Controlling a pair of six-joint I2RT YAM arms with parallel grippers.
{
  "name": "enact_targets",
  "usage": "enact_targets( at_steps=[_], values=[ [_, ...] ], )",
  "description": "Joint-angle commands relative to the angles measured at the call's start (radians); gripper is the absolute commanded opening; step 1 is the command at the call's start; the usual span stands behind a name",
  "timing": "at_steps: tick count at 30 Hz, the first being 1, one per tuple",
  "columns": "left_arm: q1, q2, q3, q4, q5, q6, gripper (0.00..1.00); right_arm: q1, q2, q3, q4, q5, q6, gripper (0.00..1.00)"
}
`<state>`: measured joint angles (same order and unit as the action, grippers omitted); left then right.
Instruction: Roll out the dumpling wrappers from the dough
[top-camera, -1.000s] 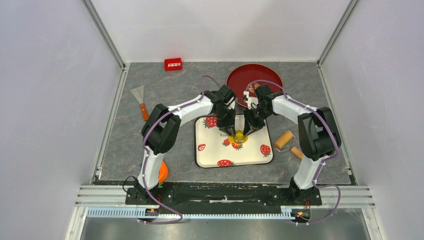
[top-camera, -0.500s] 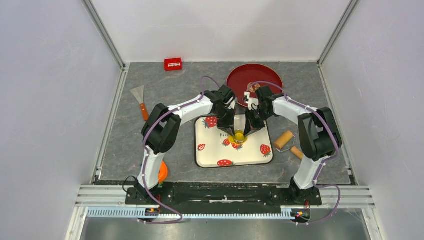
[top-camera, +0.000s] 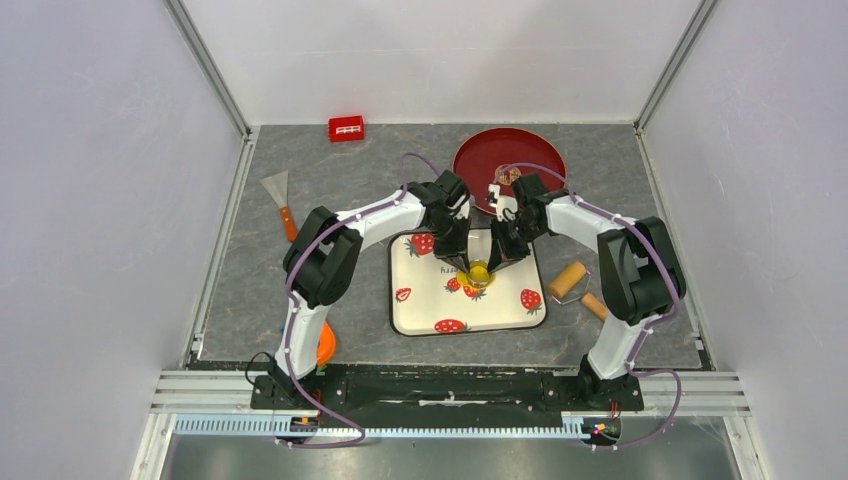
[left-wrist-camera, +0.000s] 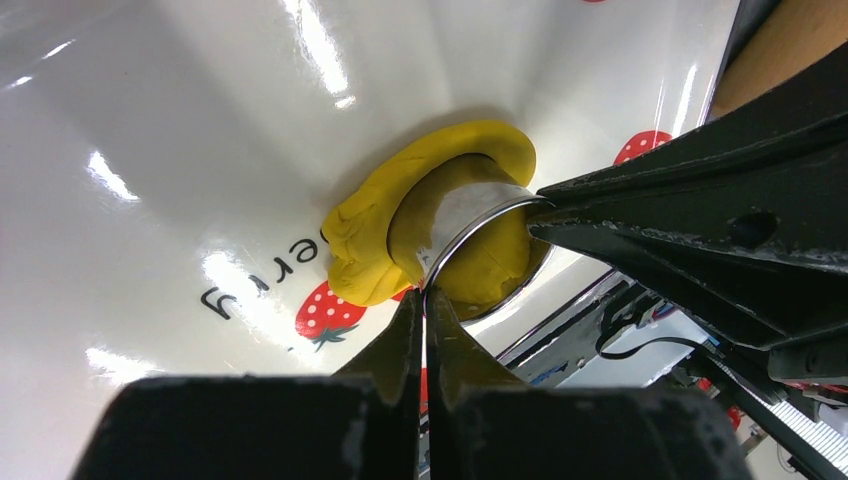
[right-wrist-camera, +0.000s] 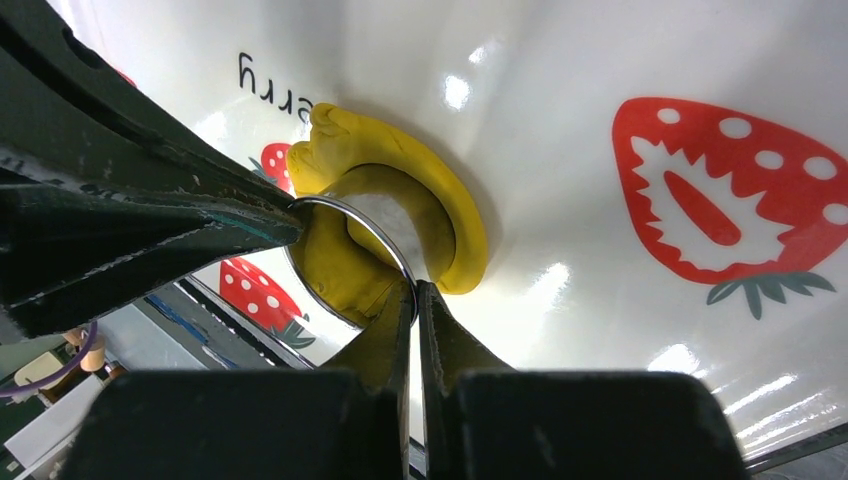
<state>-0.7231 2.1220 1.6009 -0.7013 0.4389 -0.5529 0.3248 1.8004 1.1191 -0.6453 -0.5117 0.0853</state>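
yel. dough (left-wrist-camera: 365, 235) in metal ring (left-wrist-camera: 465, 210), on mat (left-wrist-camera: 150, 150)

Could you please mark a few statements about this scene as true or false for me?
1. The left gripper and right gripper both pinch the rim of the metal ring cutter. True.
2. The cutter stands beside the dough, clear of it. False: it is pressed into the dough.
3. The wooden roller lies on the strawberry mat. False: it lies on the table, right of the mat.
4. The scraper lies left of the mat. True.
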Motion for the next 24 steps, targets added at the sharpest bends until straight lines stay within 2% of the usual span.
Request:
enact_targets(
  at_steps=[1,7,12,14,16,19,24],
  values=[
    [-0.009,0.053,-0.049,-0.045,-0.062,0.048,0.02,0.027,0.035,-0.074,-0.070,0.143,-0.060,0.00],
    [-0.013,0.059,-0.062,-0.055,-0.080,0.056,0.02,0.036,0.049,-0.089,-0.073,0.157,-0.070,0.00],
    [-0.013,0.038,-0.031,-0.054,-0.078,0.059,0.02,0.036,0.032,-0.021,-0.105,0.128,-0.076,0.02],
    [-0.013,0.022,-0.008,-0.054,-0.074,0.063,0.02,0.036,0.025,0.026,-0.132,0.091,-0.076,0.08],
    [-0.012,0.007,0.022,-0.065,-0.077,0.068,0.13,0.036,0.012,0.072,-0.157,0.074,-0.074,0.25],
    [-0.010,-0.023,0.057,-0.066,-0.081,0.068,0.24,0.035,-0.004,0.146,-0.201,0.067,-0.063,0.47],
    [-0.007,-0.075,0.119,-0.067,-0.068,0.059,0.35,0.033,-0.024,0.224,-0.241,0.030,-0.050,0.65]
  ],
)
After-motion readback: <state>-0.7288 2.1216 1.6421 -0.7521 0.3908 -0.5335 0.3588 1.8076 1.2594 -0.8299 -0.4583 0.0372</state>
